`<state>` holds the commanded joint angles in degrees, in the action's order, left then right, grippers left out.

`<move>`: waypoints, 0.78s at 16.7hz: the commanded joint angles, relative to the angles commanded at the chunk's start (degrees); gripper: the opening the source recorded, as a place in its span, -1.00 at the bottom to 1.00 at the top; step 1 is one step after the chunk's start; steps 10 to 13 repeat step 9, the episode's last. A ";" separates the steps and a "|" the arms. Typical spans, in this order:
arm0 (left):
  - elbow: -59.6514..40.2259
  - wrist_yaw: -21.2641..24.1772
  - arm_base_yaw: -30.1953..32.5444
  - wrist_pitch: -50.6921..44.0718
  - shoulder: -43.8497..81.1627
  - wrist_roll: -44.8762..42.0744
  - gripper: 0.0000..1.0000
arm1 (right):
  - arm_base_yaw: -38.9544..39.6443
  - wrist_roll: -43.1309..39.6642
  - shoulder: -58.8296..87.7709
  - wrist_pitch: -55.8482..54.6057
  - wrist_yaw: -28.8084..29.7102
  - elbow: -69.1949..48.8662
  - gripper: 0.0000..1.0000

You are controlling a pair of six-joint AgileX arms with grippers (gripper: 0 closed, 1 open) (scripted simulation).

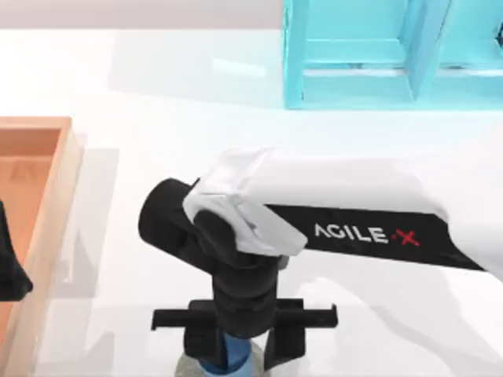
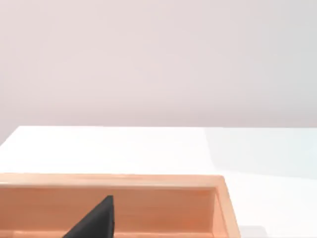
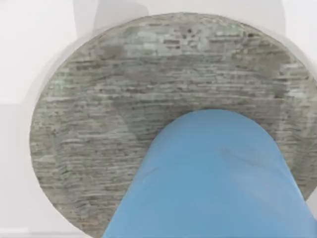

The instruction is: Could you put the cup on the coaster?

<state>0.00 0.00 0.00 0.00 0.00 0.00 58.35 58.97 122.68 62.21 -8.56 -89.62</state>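
The blue cup [image 1: 230, 358] stands upright between the fingers of my right gripper [image 1: 242, 352], which is shut on it at the table's front edge, near the middle. The right arm reaches in from the right. Under the cup lies the round grey speckled coaster [image 1: 183, 367], mostly hidden by the gripper. From the right wrist, the cup [image 3: 213, 183] sits over the near part of the coaster [image 3: 124, 99]. Whether its base touches the disc I cannot tell. My left gripper [image 1: 9, 271] is parked at the left edge over a wooden tray.
A shallow orange wooden tray [image 1: 47, 196] lies along the left side, and its wall [image 2: 148, 198] is seen from the left wrist. A turquoise shelf unit [image 1: 377, 55] stands at the back right. White tabletop lies open between them.
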 joint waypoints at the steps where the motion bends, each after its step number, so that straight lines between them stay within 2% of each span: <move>1: 0.00 0.00 0.00 0.00 0.00 0.00 1.00 | 0.00 0.00 0.00 0.00 0.00 0.00 0.66; 3: 0.00 0.00 0.00 0.00 0.00 0.00 1.00 | 0.00 0.00 0.00 0.00 0.00 0.00 0.96; 4: 0.00 0.00 0.00 0.00 0.00 0.00 1.00 | 0.00 0.00 0.00 0.00 0.00 0.00 1.00; 13: 0.00 0.00 0.00 0.00 0.00 0.00 1.00 | 0.00 0.00 0.00 0.00 0.00 0.00 1.00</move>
